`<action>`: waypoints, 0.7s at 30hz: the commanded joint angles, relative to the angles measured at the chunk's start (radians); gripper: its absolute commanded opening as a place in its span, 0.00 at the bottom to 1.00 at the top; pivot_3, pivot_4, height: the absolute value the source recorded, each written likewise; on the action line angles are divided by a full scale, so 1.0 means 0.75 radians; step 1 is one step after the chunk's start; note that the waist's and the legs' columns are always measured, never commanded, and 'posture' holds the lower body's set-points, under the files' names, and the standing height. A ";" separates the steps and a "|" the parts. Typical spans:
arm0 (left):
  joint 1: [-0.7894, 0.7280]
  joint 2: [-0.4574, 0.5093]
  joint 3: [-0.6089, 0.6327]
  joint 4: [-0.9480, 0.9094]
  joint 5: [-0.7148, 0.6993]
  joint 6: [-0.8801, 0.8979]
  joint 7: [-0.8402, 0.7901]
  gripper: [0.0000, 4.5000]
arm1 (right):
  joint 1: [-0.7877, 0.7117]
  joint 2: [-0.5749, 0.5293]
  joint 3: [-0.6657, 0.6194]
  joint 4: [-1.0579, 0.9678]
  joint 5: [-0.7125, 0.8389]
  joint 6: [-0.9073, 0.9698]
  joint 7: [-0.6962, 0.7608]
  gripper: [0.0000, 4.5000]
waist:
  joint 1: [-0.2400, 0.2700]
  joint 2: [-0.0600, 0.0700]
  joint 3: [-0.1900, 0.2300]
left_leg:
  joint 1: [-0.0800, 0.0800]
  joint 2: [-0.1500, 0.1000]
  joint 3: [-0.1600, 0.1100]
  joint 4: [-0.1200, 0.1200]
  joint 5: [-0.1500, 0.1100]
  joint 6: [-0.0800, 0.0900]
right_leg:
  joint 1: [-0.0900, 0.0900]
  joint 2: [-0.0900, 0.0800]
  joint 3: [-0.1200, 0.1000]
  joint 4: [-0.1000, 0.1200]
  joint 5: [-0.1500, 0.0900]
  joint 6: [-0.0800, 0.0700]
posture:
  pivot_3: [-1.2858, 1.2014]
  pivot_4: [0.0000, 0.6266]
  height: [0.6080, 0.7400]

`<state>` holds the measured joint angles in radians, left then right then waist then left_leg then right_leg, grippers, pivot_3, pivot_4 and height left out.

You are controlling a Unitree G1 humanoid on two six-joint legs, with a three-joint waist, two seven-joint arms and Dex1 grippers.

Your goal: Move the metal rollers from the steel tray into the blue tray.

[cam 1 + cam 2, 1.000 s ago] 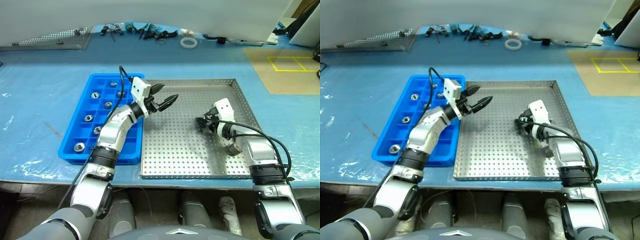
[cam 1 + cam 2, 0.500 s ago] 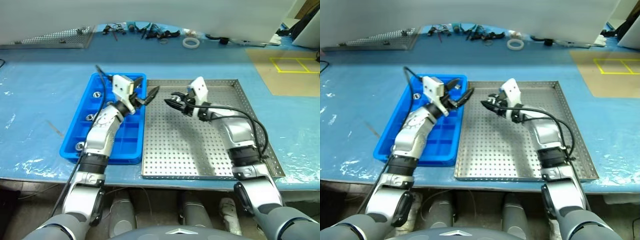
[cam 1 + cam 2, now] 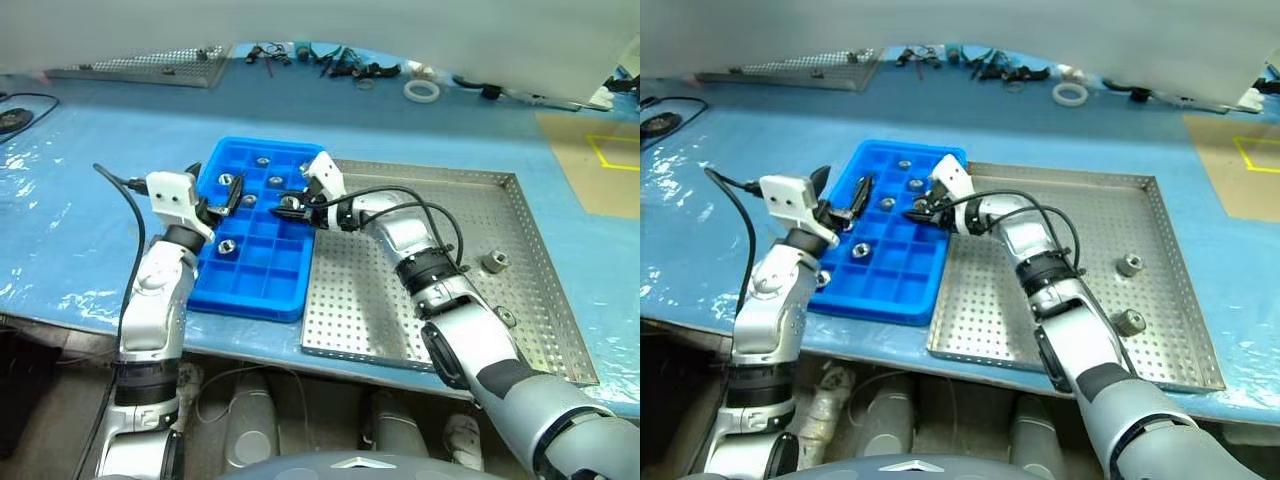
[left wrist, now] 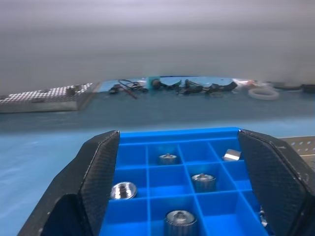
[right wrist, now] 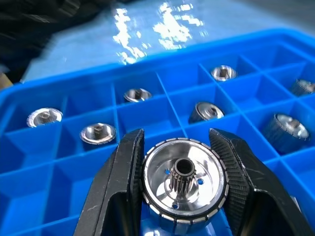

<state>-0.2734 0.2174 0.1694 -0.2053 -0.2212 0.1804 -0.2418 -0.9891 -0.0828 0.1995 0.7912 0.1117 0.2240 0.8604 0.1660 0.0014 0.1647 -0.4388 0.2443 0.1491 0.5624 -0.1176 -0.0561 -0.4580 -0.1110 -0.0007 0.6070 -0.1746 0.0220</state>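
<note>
Our right gripper (image 5: 183,196) clamps one roller (image 5: 184,184) over the blue tray (image 3: 262,297) (several rollers already in its cells). Left gripper (image 3: 224,196) gapes at the tray's 9 o'clock. Two rollers (image 3: 493,263) remain at the steel tray's (image 3: 430,352) 3 o'clock.

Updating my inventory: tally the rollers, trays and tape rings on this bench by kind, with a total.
metal rollers: 10
steel trays: 2
blue tray: 1
white tape ring: 1
Total: 14
</note>
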 commanded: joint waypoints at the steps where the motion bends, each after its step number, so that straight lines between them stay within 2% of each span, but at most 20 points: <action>1: 0.049 0.025 0.014 -0.120 0.018 0.009 0.028 0.90 | -0.085 0.036 -0.024 0.119 -0.031 -0.096 -0.035 0.37 | 0.017 0.000 0.000 | -0.001 0.000 0.000 0.000 0.000 0.000 | -0.001 0.000 0.000 0.000 0.000 0.000 | 0.70 0.24 1.00; 12: 0.143 0.023 0.021 -0.193 0.027 0.023 0.088 0.90 | -0.186 0.126 -0.069 0.373 -0.081 -0.206 -0.094 0.37 | 0.065 0.000 0.000 | -0.002 0.001 -0.001 -0.001 0.000 0.000 | -0.002 0.001 0.000 0.000 -0.001 -0.001 | 0.72 0.24 1.00; 19: 0.129 0.028 -0.040 -0.161 0.009 0.020 0.024 0.90 | -0.180 0.089 -0.100 0.399 -0.101 -0.242 -0.124 0.88 | 0.088 0.001 0.000 | -0.002 0.001 -0.001 -0.001 0.000 0.000 | -0.003 0.001 0.000 0.001 -0.001 0.000 | 0.70 0.24 1.00; 21: 0.094 0.027 -0.054 -0.126 -0.013 0.014 -0.012 0.90 | -0.165 0.061 -0.133 0.363 -0.077 -0.233 -0.111 0.88 | 0.093 0.001 0.000 | -0.002 0.001 -0.001 -0.001 0.000 0.000 | -0.003 0.001 0.001 0.001 -0.001 0.000 | 0.68 0.24 1.00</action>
<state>-0.1746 0.2312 0.1351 -0.2925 -0.2145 0.2058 -0.2300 -1.1071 -0.0167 0.1286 1.1024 0.0347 0.0616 0.7714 0.2361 0.0021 0.1651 -0.4402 0.2447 0.1482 0.5614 -0.1177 -0.0564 -0.4602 -0.1103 -0.0004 0.6080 -0.1754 0.0216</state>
